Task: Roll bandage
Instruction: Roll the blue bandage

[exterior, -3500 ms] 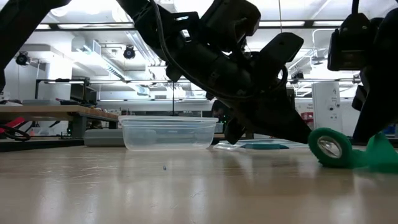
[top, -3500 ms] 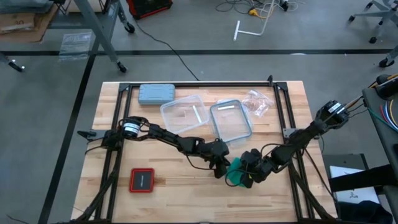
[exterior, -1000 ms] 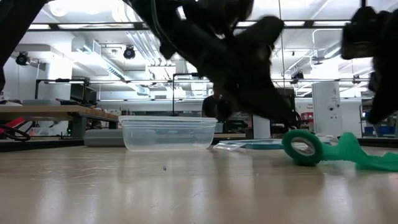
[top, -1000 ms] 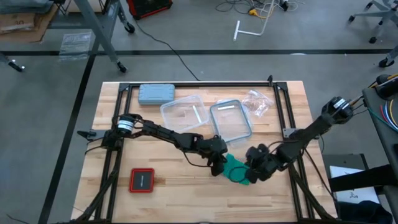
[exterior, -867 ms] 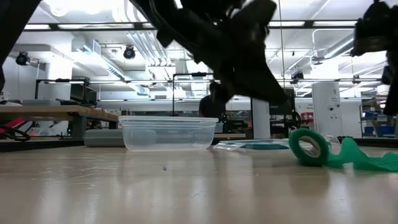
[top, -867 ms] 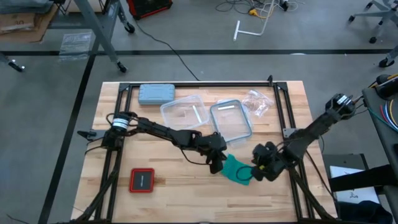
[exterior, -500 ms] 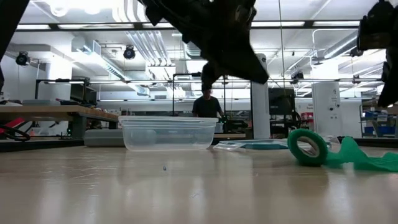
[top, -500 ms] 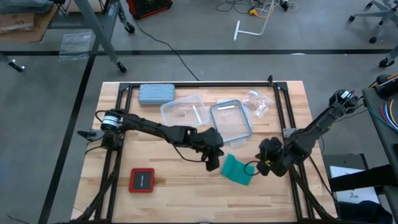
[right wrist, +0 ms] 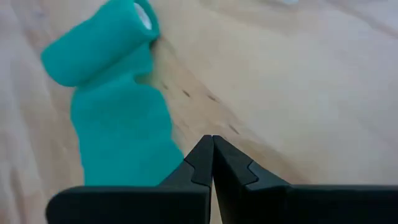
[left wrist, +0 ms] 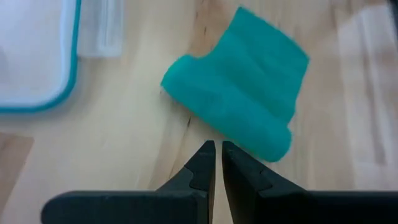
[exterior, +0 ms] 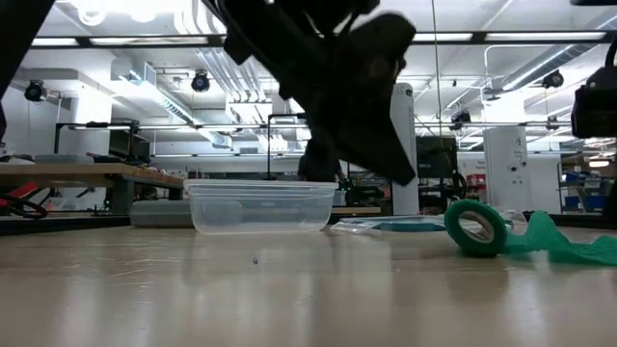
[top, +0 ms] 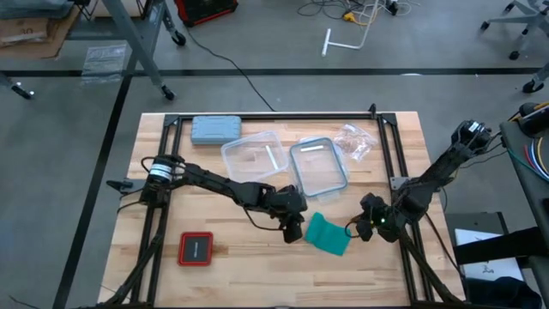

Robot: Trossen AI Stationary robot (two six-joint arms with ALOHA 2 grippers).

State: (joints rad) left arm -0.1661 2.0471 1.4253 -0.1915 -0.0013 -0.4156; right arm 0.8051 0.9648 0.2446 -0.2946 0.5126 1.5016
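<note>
Lying loose on the counter (top: 171,206) near its middle, the half-rolled bandage (top: 327,233) has been let go by both pinched-together end effectors, left (top: 294,232) and right (top: 367,225), so rolling has stopped.

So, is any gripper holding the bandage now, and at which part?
No. Both the left gripper and the right gripper are shut on nothing, and the bandage lies free on the table, partly rolled.
</note>
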